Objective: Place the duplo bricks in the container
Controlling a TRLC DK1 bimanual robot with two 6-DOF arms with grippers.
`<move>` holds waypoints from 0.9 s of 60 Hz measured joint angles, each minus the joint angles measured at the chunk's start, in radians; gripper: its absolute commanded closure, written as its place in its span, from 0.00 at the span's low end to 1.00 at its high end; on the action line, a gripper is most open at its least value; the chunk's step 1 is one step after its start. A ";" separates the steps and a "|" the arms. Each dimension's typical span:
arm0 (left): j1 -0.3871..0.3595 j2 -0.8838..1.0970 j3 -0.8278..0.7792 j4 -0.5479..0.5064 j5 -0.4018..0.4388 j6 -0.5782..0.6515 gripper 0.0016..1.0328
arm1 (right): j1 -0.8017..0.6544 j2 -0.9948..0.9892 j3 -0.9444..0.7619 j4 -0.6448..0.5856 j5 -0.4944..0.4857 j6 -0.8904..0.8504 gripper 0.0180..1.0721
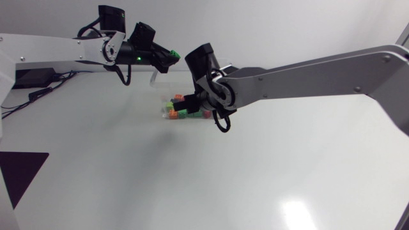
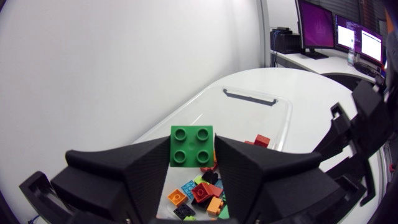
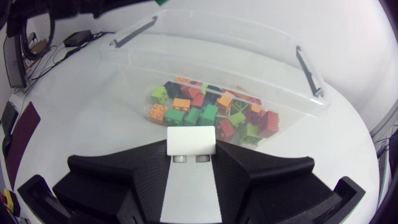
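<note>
L gripper: clamped on green brick, 2x2 studs facing the wrist cam; held in the air above one end of container.
R gripper: closed on white brick, a finger on each side; sits just short of container's near wall.
Container: clear tub w/ 2 handles at rim, on white table, btw both arms.
Loose bricks: pile on tub floor; green, orange, red, blue, black.
</note>
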 measured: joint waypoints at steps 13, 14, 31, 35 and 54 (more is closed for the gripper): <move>-0.034 0.032 0.009 0.024 -0.087 -0.003 0.05 | -0.006 -0.137 -0.072 0.006 0.008 -0.016 0.65; -0.034 0.032 0.009 0.024 -0.091 -0.004 0.05 | -0.008 -0.149 -0.075 0.006 0.008 -0.019 0.65; -0.036 0.023 -0.010 -0.092 -0.114 -0.003 0.05 | -0.064 -0.222 -0.053 0.018 0.015 -0.061 0.65; -0.036 0.000 -0.048 -0.104 -0.119 0.005 0.05 | -0.079 -0.222 -0.037 0.018 0.010 -0.068 0.65; -0.035 -0.206 -0.224 -0.152 -0.163 0.029 0.05 | -0.137 -0.137 0.126 0.021 -0.058 -0.113 0.65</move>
